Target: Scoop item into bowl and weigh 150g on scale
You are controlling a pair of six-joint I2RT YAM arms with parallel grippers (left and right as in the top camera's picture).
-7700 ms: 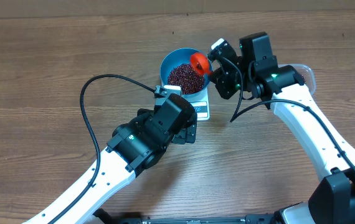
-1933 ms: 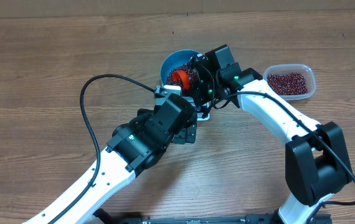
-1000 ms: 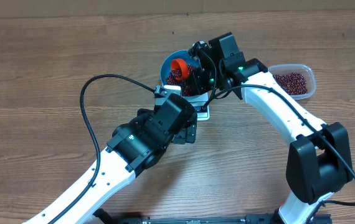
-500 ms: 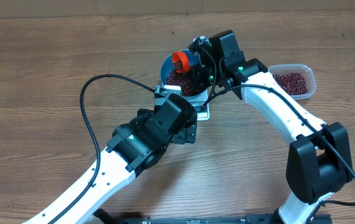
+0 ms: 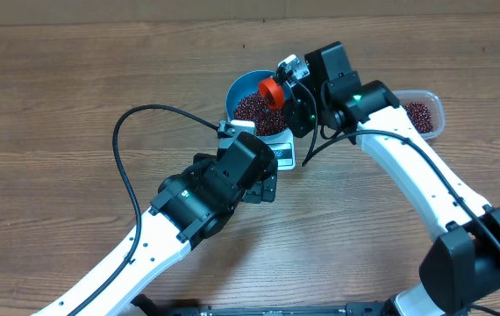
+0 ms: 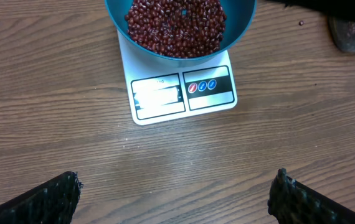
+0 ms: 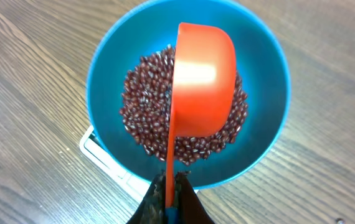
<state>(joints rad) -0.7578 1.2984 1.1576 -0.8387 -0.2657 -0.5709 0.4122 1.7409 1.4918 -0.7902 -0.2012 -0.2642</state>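
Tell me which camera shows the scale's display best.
Left wrist: the scale faces it, display and buttons unobstructed below the bowl. Overhead shows only a sliver; right wrist only a corner under the bowl.

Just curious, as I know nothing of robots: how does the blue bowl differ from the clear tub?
The bowl is round and blue; the tub is clear with straighter sides. The bowl stands on the scale; the tub sits on the table. Both hold dark red beans.
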